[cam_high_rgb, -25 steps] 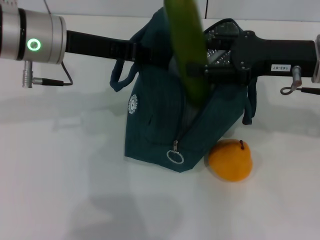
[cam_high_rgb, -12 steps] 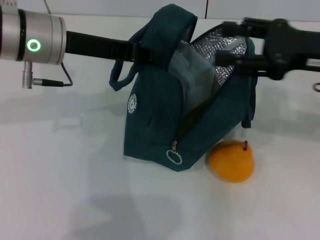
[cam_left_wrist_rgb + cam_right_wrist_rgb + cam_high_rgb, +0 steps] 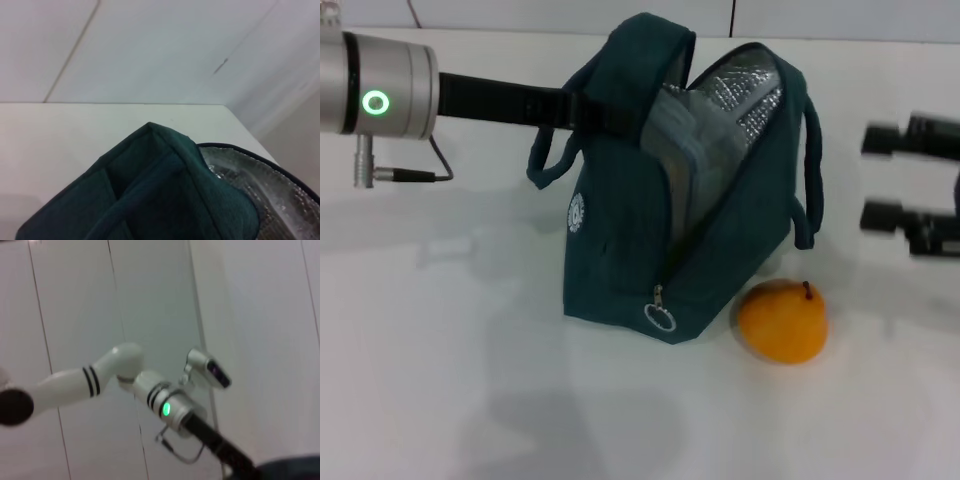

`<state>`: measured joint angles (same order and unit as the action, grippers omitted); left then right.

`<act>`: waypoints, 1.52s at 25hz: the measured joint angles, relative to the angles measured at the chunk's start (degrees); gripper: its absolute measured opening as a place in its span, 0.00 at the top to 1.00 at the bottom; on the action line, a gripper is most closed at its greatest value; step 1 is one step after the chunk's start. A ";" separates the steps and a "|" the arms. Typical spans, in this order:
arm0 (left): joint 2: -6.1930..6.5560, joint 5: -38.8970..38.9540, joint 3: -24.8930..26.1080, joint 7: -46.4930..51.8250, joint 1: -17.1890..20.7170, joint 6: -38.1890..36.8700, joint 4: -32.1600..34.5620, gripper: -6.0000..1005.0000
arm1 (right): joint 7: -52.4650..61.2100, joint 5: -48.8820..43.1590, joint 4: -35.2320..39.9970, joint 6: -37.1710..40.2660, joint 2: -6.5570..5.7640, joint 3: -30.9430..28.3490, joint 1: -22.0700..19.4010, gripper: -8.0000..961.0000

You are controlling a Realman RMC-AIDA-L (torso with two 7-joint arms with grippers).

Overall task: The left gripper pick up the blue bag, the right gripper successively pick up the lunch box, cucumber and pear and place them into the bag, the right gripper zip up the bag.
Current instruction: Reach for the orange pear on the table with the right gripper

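Bag [image 3: 650, 250]: dark teal, stands near the middle of the white desk [image 3: 440, 380], toward the far edge, leaning a little to the robot's left. Zip open along the front; ring pull [image 3: 660, 318] hangs low at the front corner. Silver lining [image 3: 745, 95] visible inside the mouth. A pale flat item shows in the opening, prob. the lunch box [image 3: 670, 150]; can't confirm. No cucumber seen in any view.

Left gripper [image 3: 582, 108]: arm comes in from the desk's left edge, black fingers pinching the bag's top flap by the handle strap [image 3: 545, 165]. Left wrist view shows only the teal flap [image 3: 165, 185] close up and a strip of lining [image 3: 270, 195]; own fingers not in that view.

Pear [image 3: 783, 320]: orange-yellow, stem up, lies on the desk touching or just beside the bag's front right corner, toward the near edge.

Right gripper [image 3: 900, 180]: at the desk's right edge, well apart from bag, above and right of pear. Fingers spread, two black tips w/ a clear gap, holding nothing. Right wrist view faces the wall and the left arm [image 3: 150, 395]; only a bit of the bag in its bottom right corner
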<state>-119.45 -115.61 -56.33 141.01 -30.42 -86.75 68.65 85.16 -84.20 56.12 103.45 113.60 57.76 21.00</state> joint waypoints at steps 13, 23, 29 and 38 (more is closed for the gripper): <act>-0.08 0.40 -0.01 -0.45 1.89 1.50 -0.35 0.95 | -12.63 -6.69 -12.43 -5.32 1.23 0.14 -2.08 0.24; -0.02 1.09 -0.26 -0.90 1.13 1.49 -1.29 0.95 | -17.22 -7.33 -18.12 -10.05 1.67 3.23 0.01 0.25; 0.08 1.41 -0.12 -1.11 0.68 1.43 -1.29 0.95 | -18.23 -7.09 -18.95 -12.28 1.76 5.16 0.44 0.25; 0.10 1.45 -0.01 -1.58 0.53 1.47 -1.28 0.95 | -18.58 -6.96 -19.03 -14.54 2.00 6.30 1.34 0.25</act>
<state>-119.35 -114.16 -56.34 139.42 -29.88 -85.27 67.37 66.58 -91.16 37.09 88.91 115.61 64.06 22.34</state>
